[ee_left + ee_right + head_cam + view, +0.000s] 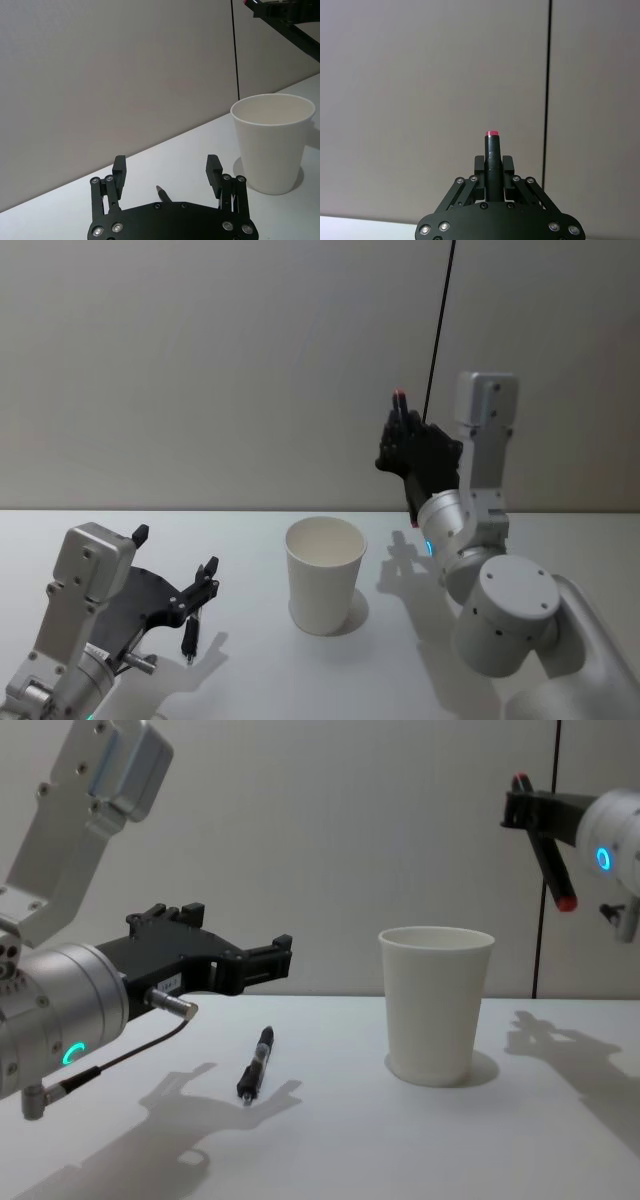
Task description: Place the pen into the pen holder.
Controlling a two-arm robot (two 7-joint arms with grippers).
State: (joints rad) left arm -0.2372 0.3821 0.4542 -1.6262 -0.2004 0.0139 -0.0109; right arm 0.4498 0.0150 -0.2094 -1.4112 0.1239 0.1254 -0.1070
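Desk [270, 680] white and bare, its far edge running straight against a grey wall [200, 360] with one dark upright seam [441, 320]. Open surface on every side of the cup [325, 590], which stands upright mid-desk, mouth up, its white inside holding nothing.

One black pen [256, 1065] lies flat on the desk left of the cup and apart from it, with bare desk between them. Long axis runs near-to-far, the far end leaning a little toward the cup. Which end is the writing tip: cannot tell.

Over it the left gripper [166, 162] hovers low, off the desk, fingers spread wide with nothing between them. In the left wrist view the pen's far end shows in the gap between the two fingers.

Up on the other side the right gripper [493, 162] hangs to the right of the cup, higher than its rim. Fingers are closed on a second pen, the red-ended pen [492, 147], black barrel gripped partway along. Red shows at both top and bottom ends in the head view and in the chest view; true tilt not settled. Clear air between this pen and the cup's mouth.

Arm shadows fall on the desk right of the cup and beside the black pen.
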